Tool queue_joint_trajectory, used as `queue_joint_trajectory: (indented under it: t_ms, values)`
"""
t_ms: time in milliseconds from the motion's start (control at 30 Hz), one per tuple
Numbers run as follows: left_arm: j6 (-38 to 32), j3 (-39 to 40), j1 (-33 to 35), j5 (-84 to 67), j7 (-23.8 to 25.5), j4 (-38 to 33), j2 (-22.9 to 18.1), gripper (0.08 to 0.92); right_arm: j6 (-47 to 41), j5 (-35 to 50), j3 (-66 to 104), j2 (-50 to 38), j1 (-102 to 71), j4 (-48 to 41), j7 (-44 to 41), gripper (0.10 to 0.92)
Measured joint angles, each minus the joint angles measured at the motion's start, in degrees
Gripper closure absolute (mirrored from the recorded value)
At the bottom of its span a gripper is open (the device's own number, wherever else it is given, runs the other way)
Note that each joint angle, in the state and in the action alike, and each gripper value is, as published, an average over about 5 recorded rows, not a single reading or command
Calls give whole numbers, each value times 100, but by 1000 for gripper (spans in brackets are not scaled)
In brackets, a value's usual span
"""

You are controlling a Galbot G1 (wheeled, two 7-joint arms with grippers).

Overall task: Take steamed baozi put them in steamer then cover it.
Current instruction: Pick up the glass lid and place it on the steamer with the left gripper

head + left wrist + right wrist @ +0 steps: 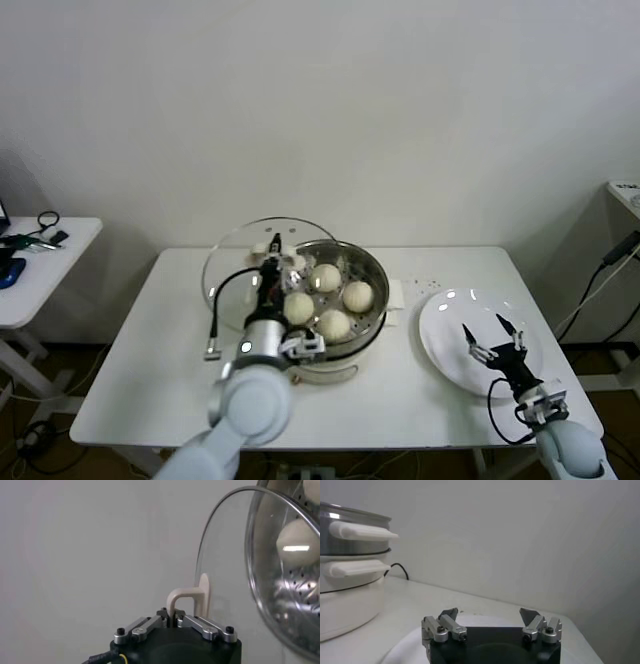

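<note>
Left gripper (272, 268) is over the left rim of the steamer (368, 322), jaws closed on the white handle (189, 600) of the glass cover (232, 262). In the left wrist view the handle's loop rises straight out from between the two pinched jaw tips, and the lid pane stands behind it. The cover is tilted, one edge overlapping the steamer's left rim, the rest of it hanging out over the white surface (130, 370) on the left. It does not sit flat on the pot.

Steamer stands at the centre of the surface on its white base (350, 605). Four steamed baozi (334, 324) lie on the perforated tray inside, close together: two toward the back, two toward the front. One bun shows through the lid glass in the left wrist view (299, 535).

Right gripper (496, 340) hovers low over the white plate (445, 345), well to the right of the steamer. Its jaws are spread wide with nothing between them; the right wrist view shows both tips apart above the plate edge.

A black cable (222, 305) hangs from the left gripper, left of the pot.
</note>
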Motion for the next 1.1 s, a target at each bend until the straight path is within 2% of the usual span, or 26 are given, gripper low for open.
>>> queue_joint_trajectory:
  t_ms: [233,500,833,1100]
  values:
    - [3,183,-148,258,19,557,-707,850,31,-4,81,-2,-9,-49,-20,203]
    - [1,252,-208,329,-242,1117,-1326,850,62,-26,120,22,4,-108,-43,203]
    - [-1,183,-202,264,-551,1608,-1618,850,79,-67,123,38,57,-170,-60,203]
    - [-2,187,-169,216,-598,1791,-1721,850,85,-102,122,58,66,-197,-65,203]
